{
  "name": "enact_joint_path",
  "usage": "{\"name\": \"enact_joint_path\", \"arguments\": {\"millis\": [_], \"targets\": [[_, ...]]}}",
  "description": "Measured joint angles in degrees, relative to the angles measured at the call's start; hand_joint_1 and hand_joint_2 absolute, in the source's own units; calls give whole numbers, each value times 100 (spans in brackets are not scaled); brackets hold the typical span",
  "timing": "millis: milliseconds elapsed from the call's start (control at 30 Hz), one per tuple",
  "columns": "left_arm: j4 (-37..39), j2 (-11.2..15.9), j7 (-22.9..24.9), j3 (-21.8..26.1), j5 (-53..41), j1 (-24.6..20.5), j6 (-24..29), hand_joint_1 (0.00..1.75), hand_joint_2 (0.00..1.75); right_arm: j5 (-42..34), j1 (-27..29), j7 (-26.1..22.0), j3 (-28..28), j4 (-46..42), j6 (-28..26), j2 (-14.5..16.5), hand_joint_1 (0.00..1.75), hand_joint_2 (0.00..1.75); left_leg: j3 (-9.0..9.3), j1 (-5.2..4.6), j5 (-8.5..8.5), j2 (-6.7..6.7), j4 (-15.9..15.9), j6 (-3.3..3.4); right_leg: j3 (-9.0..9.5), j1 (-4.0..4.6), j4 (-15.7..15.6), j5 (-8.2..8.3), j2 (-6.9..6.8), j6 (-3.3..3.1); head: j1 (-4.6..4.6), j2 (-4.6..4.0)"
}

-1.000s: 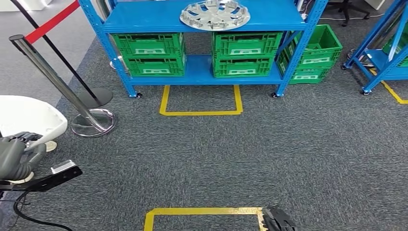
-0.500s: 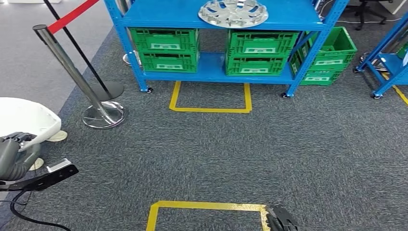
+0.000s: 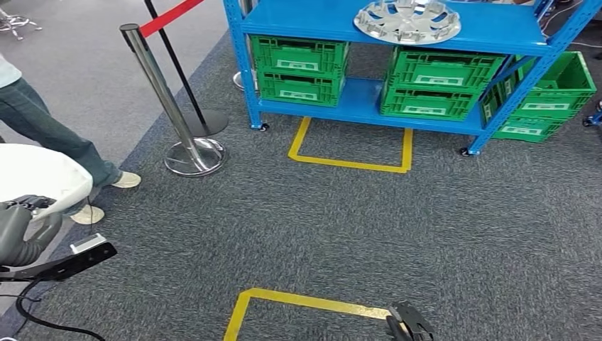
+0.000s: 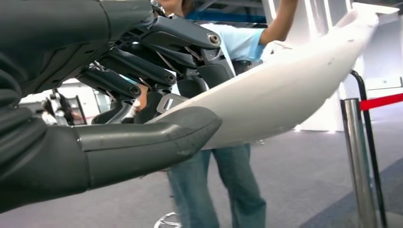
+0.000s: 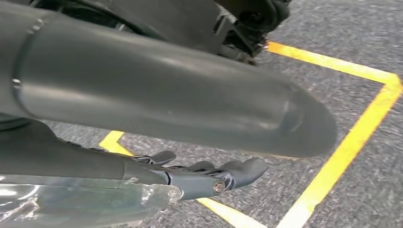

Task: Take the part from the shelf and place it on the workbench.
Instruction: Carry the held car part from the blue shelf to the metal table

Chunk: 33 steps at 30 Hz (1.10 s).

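Note:
My left hand grips a large white curved part at the far left of the head view. In the left wrist view the thumb lies under the white part and the dark fingers close over its edge. My right hand hangs low near the floor with fingers stretched out and nothing in them; the right wrist view shows this hand above the carpet. A silver wheel cover lies on top of the blue shelf.
A person in jeans stands close to my left side, also in the left wrist view. A chrome stanchion with a red belt stands left of the shelf. Green crates fill the lower shelf. Yellow tape squares mark the carpet.
The whole picture has shifted right as the camera turned left; the person's legs have come into view. My left hand still holds the white part.

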Motion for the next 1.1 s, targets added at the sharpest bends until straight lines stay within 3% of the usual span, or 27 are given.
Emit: {"name": "enact_joint_path", "arguments": {"millis": [33, 100, 167, 233, 267, 300, 367, 433, 467, 533, 600, 667, 700, 733, 767, 833, 900, 967, 1000, 1033, 1100], "targets": [[0, 0, 0, 5, -6, 7, -4, 159, 175, 0, -4, 4, 0, 1, 6, 7, 0, 0, -26, 0, -18, 34, 22, -33, 1, -4, -13, 16, -60, -26, -3, 0], [0, 6, 4, 14, -19, -9, -20, 159, 175, -8, -13, 8, 0, 4, 21, 20, 0, 0, -178, -9, -230, 264, 329, -95, 8, -23, -53, 45, -199, -87, -37, 0], [1, 8, 14, 15, -31, -32, -47, 159, 175, -19, -10, 10, 0, 7, 50, 20, 0, 0, -503, 4, -602, 504, 1037, -152, 2, -16, -63, 51, -344, -117, -68, 0], [5, 7, 26, 14, -37, -32, -73, 159, 175, -22, -2, 14, 0, 7, 80, 20, 0, 0, -749, 32, -773, 562, 1581, -189, -9, -11, -61, 49, -497, -122, -69, 0], [8, 7, 32, 14, -39, -31, -82, 159, 175, -22, -1, 15, 0, 7, 88, 21, 0, 0, -738, 43, -707, 576, 1579, -200, -10, -11, -61, 48, -573, -120, -68, 0], [9, 8, 38, 14, -39, -32, -85, 159, 175, -22, -4, 16, 0, 7, 92, 21, 0, 0, -613, 52, -548, 614, 1355, -207, -6, -12, -61, 45, -646, -116, -69, 0], [9, 10, 51, 14, -43, -41, -87, 159, 175, -22, -15, 17, 0, 8, 98, 22, 0, 0, -188, 43, -197, 887, 580, -221, 12, 8, -51, 25, -768, -88, -74, 0], [9, 11, 64, 13, -47, -60, -91, 159, 175, -22, -23, 21, 0, 9, 102, 22, 0, 0, 55, 10, -68, 1119, 79, -163, 19, 51, -38, 2, -882, -40, -66, 1], [9, 12, 68, 13, -49, -64, -93, 159, 175, -22, -24, 22, 0, 9, 102, 22, 0, 0, 64, -13, -79, 1130, 12, -119, 21, 66, -37, -5, -947, -15, -61, 1], [8, 14, 71, 16, -53, -59, -97, 159, 175, -22, -27, 26, 0, 9, 104, 28, 0, 0, 27, -22, -55, 980, -8, -15, 20, 51, -29, -32, -1015, 38, -51, 0], [7, 18, 74, 19, -55, -67, -98, 159, 175, -22, -29, 26, 0, 8, 104, 33, 0, 0, 19, -6, -25, 839, -28, 67, -90, 21, 233, -218, -759, 85, -38, 0], [7, 18, 78, 15, -56, -76, -102, 159, 175, -21, -16, 27, 0, 7, 104, 35, 0, 0, 14, 4, -13, 699, -32, 117, -419, 10, 956, -582, -438, 97, -19, 0], [8, 16, 79, 13, -56, -77, -105, 159, 175, -15, -4, 31, 0, 7, 105, 37, 0, 0, 10, 2, -10, 622, -31, 129, -610, 13, 1347, -731, -383, 94, -15, 0], [9, 15, 79, 13, -56, -76, -112, 159, 175, -10, 6, 35, 0, 7, 107, 38, 0, 0, 8, -1, -7, 538, -29, 134, -752, 16, 1615, -796, -363, 90, -14, 0], [10, 15, 80, 14, -56, -75, -119, 159, 175, -4, 12, 39, 0, 7, 108, 37, 0, 0, 9, -2, -5, 453, -27, 134, -800, 16, 1670, -746, -355, 84, -14, 1], [11, 16, 82, 16, -56, -75, -133, 159, 175, 0, 8, 45, 0, 7, 109, 36, 0, 0, 21, 10, -6, 284, -17, 121, -572, 1, 1121, -360, -278, 72, -14, 1], [11, 22, 84, 19, -58, -82, -143, 159, 175, 0, -6, 52, 0, 7, 114, 37, 0, 0, 4, 13, -12, 132, 21, 76, -221, -44, 377, -58, -30, 77, -17, 0], [13, 30, 86, 21, -63, -92, -158, 159, 175, 0, -12, 64, 1, 7, 126, 39, 0, 0, -57, 21, 9, 7, 50, 10, -84, -63, 107, -27, 100, 73, -22, 1], [13, 33, 87, 23, -68, -91, -167, 159, 175, 0, -13, 69, 2, 7, 133, 41, 0, 0, -89, 32, 29, -57, 54, -21, -75, -59, 95, -26, 52, 58, -25, 1], [13, 37, 91, 27, -72, -84, -175, 159, 175, 0, -16, 73, 2, 8, 138, 46, 0, 0, -112, 41, 36, -54, 55, -52, -84, -54, 98, -14, -8, 31, -24, 1], [13, 47, 110, 38, -92, -84, -183, 159, 175, -9, -26, 75, 2, 9, 137, 53, 0, 0, -216, 28, -97, 187, 248, -104, -84, -49, 83, 9, -133, -37, -46, 0]]}}
